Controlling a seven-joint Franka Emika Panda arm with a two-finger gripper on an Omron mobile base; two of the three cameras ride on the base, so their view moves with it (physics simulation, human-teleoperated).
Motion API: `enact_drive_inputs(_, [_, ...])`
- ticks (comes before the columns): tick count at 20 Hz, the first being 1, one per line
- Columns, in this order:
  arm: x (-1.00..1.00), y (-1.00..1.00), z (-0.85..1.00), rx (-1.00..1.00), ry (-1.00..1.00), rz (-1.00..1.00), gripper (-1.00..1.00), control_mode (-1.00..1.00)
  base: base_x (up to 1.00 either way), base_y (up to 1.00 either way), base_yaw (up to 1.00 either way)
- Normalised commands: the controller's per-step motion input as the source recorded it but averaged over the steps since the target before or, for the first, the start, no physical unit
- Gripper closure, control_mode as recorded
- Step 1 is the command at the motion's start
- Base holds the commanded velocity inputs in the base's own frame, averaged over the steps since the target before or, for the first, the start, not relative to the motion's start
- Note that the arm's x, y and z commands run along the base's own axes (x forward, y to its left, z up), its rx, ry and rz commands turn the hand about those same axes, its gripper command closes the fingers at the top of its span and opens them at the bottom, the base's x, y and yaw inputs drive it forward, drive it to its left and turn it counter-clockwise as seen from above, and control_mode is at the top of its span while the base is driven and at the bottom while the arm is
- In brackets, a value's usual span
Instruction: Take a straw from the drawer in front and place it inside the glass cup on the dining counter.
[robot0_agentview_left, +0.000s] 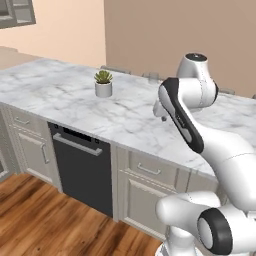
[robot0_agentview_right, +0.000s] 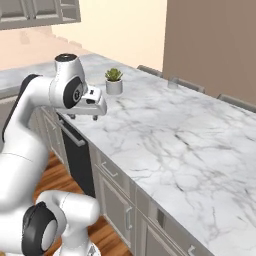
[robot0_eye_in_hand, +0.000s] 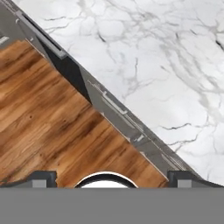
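Hand view: pincer (robot0_eye_in_hand: 112, 177) spread wide, empty, above the closed drawer (robot0_eye_in_hand: 114, 105) at the dining counter (robot0_eye_in_hand: 175, 65) edge.

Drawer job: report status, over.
Gripper open, empty, above dining counter edge. Drawer shut, handle untouched. Potted plant well clear.

Your counter (robot0_agentview_left: 70, 95) is a long white marble slab with grey veins on beige-grey cabinets. The drawer (robot0_agentview_left: 150, 169) sits shut just under its edge, right of the black dishwasher front, its slim silver handle level. A small clear glass cup (robot0_agentview_right: 172, 83) stands upright near the far edge.
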Motion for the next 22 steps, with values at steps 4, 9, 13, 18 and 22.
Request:
enact_drive_inputs(4, [-0.18,0.97,-0.85,-0.45,0.09,0.18,-1.0,-1.0,0.0,0.0,0.0])
enact_drive_inputs(9, [-0.14,1.0,-1.0,-0.5,0.17,0.23,-1.0,-1.0,0.0,0.0,0.0])
enact_drive_inputs(13, [0.06,0.57,-0.7,-0.36,0.04,0.11,-1.0,-1.0,0.0,0.0,0.0])
enact_drive_inputs(18, [0.06,0.0,-0.83,-0.15,0.1,0.0,-1.0,-1.0,0.0,0.0,0.0])
enact_drive_inputs(22, [0.0,0.0,-0.74,-0.07,0.1,0.0,-1.0,-1.0,0.0,0.0,0.0])
